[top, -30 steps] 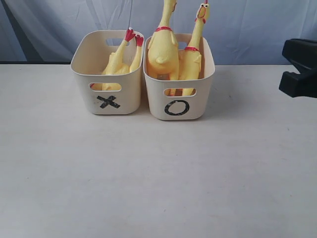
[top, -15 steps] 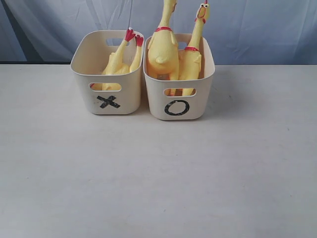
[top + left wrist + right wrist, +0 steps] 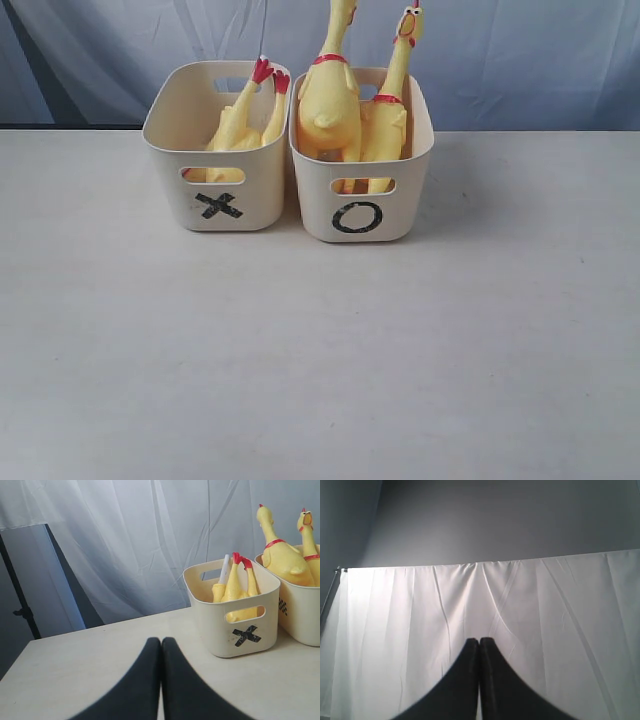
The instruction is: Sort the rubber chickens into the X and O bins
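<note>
Two matching cream plastic rectangular tubs with slot handles stand side by side, just beside each other, in the upper centre of the exterior view, on a pale flat bench point(image 3: 320, 350).

The tub on the left of the frame, marked with a black X, the X bin point(image 3: 262, 195), holds one long yellow rubber chicken point(image 3: 237, 125). It lies head down, with its red feet raised above the rim at the bin's right rear corner.

The tub on the right of the frame, marked with a black O, the O bin point(image 3: 405, 205), holds two yellow rubber chickens standing upright with their necks well above the rim. The larger chicken point(image 3: 328, 105) stands toward the left of that bin. The slimmer chicken point(image 3: 388, 115), with a red neck band and open red beak, stands beside it on the right.

The black left fingers point(image 3: 147, 680) are seen pressed together with nothing between them, well above the bench. The X bin and its chicken lie beyond the fingertips, well apart from them and untouched.

The black right fingers point(image 3: 465, 680) are likewise pressed together and hold nothing. They are seen only against a white draped curtain point(image 3: 545, 630); their position relative to the bins cannot be told.
</note>
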